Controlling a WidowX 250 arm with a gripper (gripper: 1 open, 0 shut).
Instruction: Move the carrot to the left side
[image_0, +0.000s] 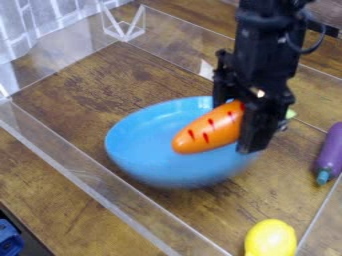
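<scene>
Bright, soft light with slightly blurred detail

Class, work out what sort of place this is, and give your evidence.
Probably a robotics lab's toy-kitchen test bench: a black robot arm over a brown wooden tabletop, with a purple plastic toy eggplant.

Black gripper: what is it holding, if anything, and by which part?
Orange toy carrot, near its green-topped end; whether the blue plate is gripped too is unclear.
</scene>
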